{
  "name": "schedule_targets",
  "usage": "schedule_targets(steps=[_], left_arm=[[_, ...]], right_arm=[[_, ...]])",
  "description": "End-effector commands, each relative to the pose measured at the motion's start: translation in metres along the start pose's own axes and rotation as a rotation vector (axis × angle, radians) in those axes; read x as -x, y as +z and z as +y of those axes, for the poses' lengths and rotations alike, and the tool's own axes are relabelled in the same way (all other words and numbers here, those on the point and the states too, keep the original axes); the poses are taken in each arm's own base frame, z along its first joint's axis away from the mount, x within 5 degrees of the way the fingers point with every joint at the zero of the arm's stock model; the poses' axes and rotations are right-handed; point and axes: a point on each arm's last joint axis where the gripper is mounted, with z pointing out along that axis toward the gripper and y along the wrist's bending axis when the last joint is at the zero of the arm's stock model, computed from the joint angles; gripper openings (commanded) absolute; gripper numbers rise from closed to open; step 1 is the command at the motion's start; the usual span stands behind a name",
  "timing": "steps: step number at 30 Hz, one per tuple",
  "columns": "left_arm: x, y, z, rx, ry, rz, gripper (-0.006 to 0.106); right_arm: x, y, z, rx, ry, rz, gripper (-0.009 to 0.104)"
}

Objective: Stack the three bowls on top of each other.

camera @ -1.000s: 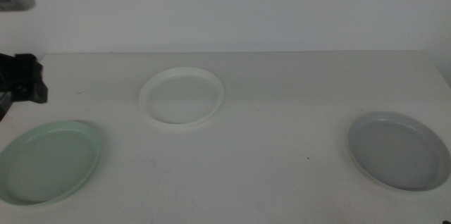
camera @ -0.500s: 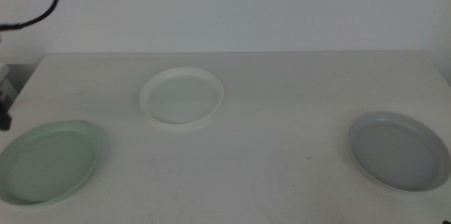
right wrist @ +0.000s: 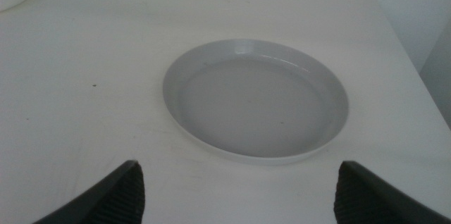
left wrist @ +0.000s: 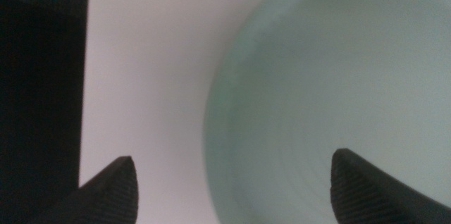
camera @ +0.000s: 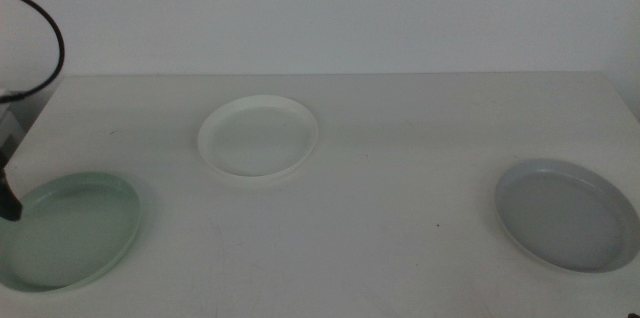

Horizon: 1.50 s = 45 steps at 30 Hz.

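Three bowls sit apart on the counter (camera: 400, 188). My left tool (left wrist: 232, 182) is open wide right over the rim of the green bowl (camera: 68, 230), one jaw over the bowl and one over the counter beside it. My right tool (right wrist: 239, 189) is open too, near the grey bowl (camera: 566, 214). The white bowl (camera: 259, 139) sits farther back between them.
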Motion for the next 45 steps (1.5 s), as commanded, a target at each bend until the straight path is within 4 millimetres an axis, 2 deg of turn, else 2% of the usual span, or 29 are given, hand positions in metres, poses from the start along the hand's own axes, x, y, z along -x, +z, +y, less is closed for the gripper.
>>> schedule_targets(steps=[1,8,10,12,15,24,29,32,35,39,42,45], left_arm=[[0.013,-0.008,0.001,0.011,-0.007,-0.086,0.105],[0.012,0.024,0.008,-0.024,-0.001,-0.041,0.105],[0.011,0.028,0.008,-0.031,-0.003,-0.029,0.101],[0.01,0.033,0.009,-0.039,-0.008,-0.017,0.094],[0.009,0.038,0.009,-0.048,-0.017,-0.009,0.074],[0.008,0.038,0.009,-0.052,-0.022,0.004,0.001],[0.008,0.028,0.005,-0.062,-0.043,0.004,0.0],[0.008,0.007,-0.003,-0.08,-0.043,-0.009,0.0],[0.008,-0.021,-0.02,-0.1,-0.027,-0.041,0.0],[0.01,-0.051,-0.053,-0.121,-0.017,-0.081,0.0],[0.01,-0.062,-0.086,-0.153,0.01,-0.091,0.0],[0.009,-0.065,-0.126,-0.202,0.039,-0.078,0.0]], right_arm=[[0.008,-0.002,-0.001,-0.02,-0.009,-0.101,0.075],[0.008,-0.002,-0.001,-0.02,-0.009,-0.101,0.075],[0.008,-0.002,-0.001,-0.02,-0.009,-0.101,0.075],[0.008,-0.002,-0.001,-0.02,-0.009,-0.101,0.075],[0.008,-0.002,-0.001,-0.02,-0.009,-0.101,0.075],[0.008,-0.002,-0.001,-0.02,-0.009,-0.101,0.075],[0.008,-0.002,-0.001,-0.02,-0.009,-0.101,0.075],[0.008,-0.002,-0.001,-0.02,-0.009,-0.101,0.075],[0.008,-0.002,-0.001,-0.02,-0.009,-0.101,0.075],[0.008,-0.002,-0.001,-0.02,-0.009,-0.101,0.075],[0.008,-0.002,-0.001,-0.02,-0.009,-0.101,0.075],[0.008,-0.002,-0.001,-0.02,-0.009,-0.101,0.075]])
